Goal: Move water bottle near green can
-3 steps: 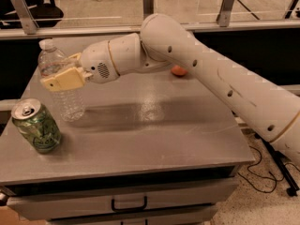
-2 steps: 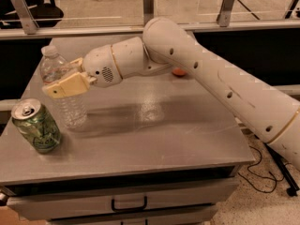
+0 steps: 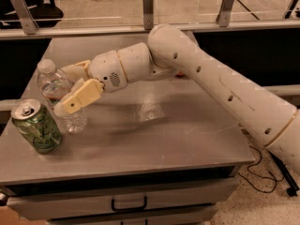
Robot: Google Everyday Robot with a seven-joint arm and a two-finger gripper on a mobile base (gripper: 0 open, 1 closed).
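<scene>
The water bottle (image 3: pixel 56 89), clear with a white cap, stands on the grey table (image 3: pixel 154 139) at its left side. It is close beside the green can (image 3: pixel 36 126), just behind and to the right of it. My gripper (image 3: pixel 70 90) reaches in from the right and its two tan fingers (image 3: pixel 79 96) straddle the bottle's middle, one in front and one behind. The gripper is open around the bottle. The bottle's base is at table level. The front finger hides the label.
My white arm (image 3: pixel 211 83) crosses the table from the right edge. A metal rail with glass panels (image 3: pixel 148 8) runs along the back. A drawer with a black handle (image 3: pixel 129 204) is below the table's front edge.
My gripper has moved the bottle down and slightly left, closer to the green can. The can has not moved.
</scene>
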